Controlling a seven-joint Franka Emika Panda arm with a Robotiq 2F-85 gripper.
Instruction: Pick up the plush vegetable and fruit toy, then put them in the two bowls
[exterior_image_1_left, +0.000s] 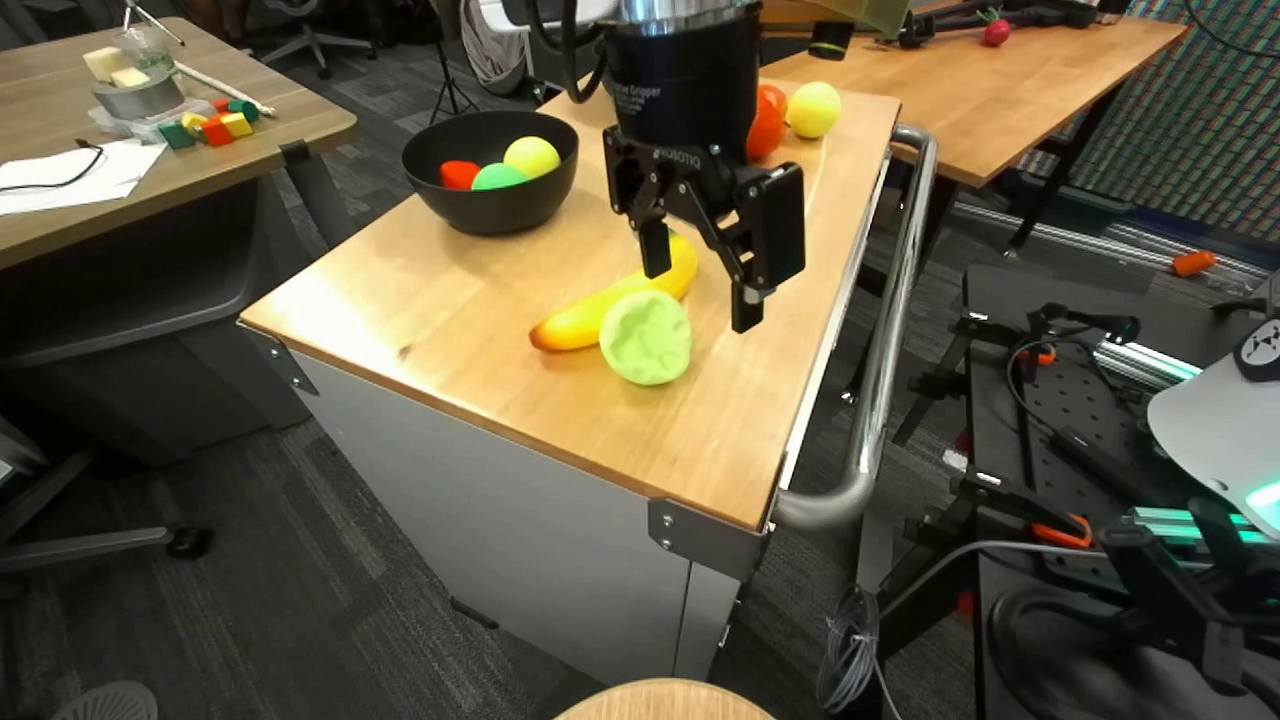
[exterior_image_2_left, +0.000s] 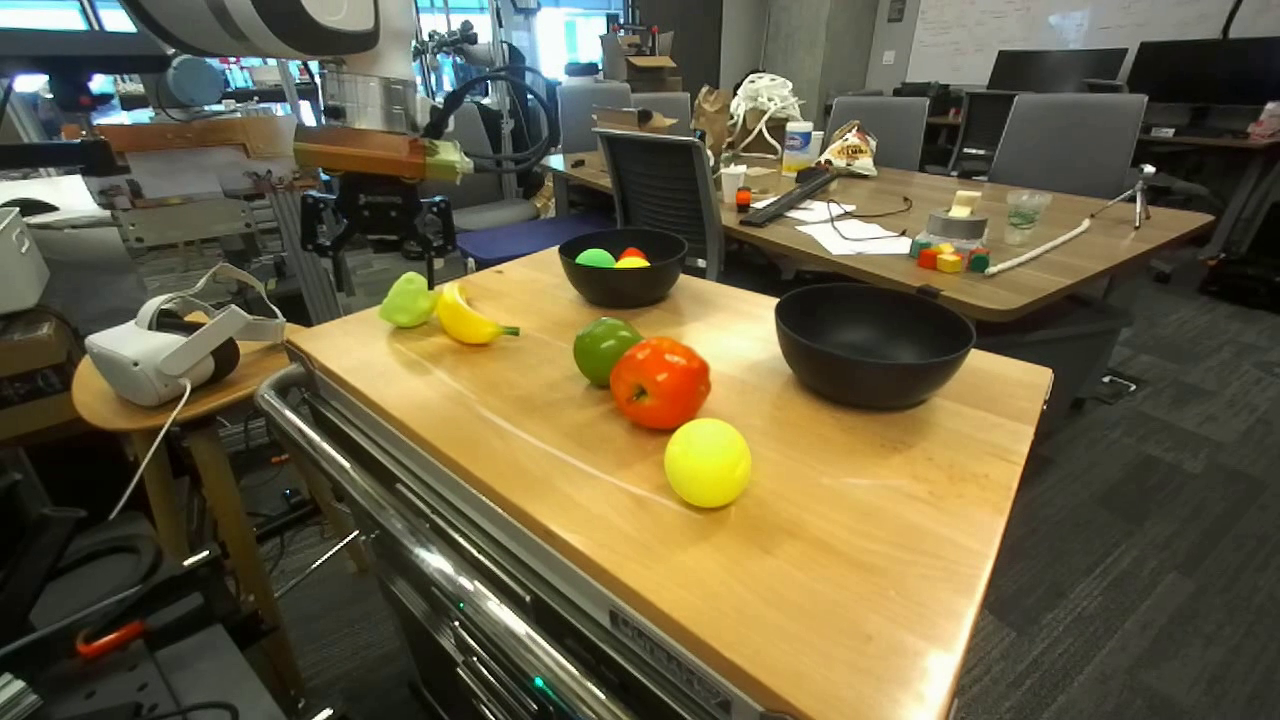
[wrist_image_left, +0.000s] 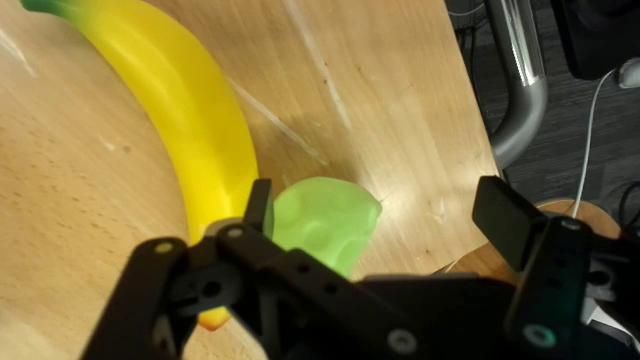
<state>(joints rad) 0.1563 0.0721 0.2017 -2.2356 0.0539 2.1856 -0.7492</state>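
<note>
Clearly, the end effector (exterior_image_1_left: 702, 282) stands spread wide, its two fingers (wrist_image_left: 502, 215) well apart and nothing pinched between them. In an exterior view it hangs, tips downward, at the upper centre of the frame; one tip falls across the upper end of the yellow banana (exterior_image_1_left: 580, 322), the other across the wood of the table (exterior_image_1_left: 480, 330). In the wrist view the fingers stand in the lower part. The one left of centre covers the left edge of the pale green cabbage (wrist_image_left: 325, 215) and some of the banana; the one at the right overlaps the table's edge. The cabbage sits low in the centre of that frame, in the gap; whether a tip touches it cannot be told. Banana and cabbage lie just beside each other on the table.

In an exterior view, a black bowl (exterior_image_1_left: 490, 210) at the upper left holds a red toy (exterior_image_1_left: 460, 175), a green ball (exterior_image_1_left: 498, 177) and a yellow round (exterior_image_1_left: 532, 156). Right of centre in an exterior view stands another black bowl (exterior_image_2_left: 870, 385). Near the centre there, an orange-red round (exterior_image_2_left: 660, 383) partly hides a dark green round (exterior_image_2_left: 600, 352), with a yellow ball (exterior_image_2_left: 708, 463) just below.
</note>
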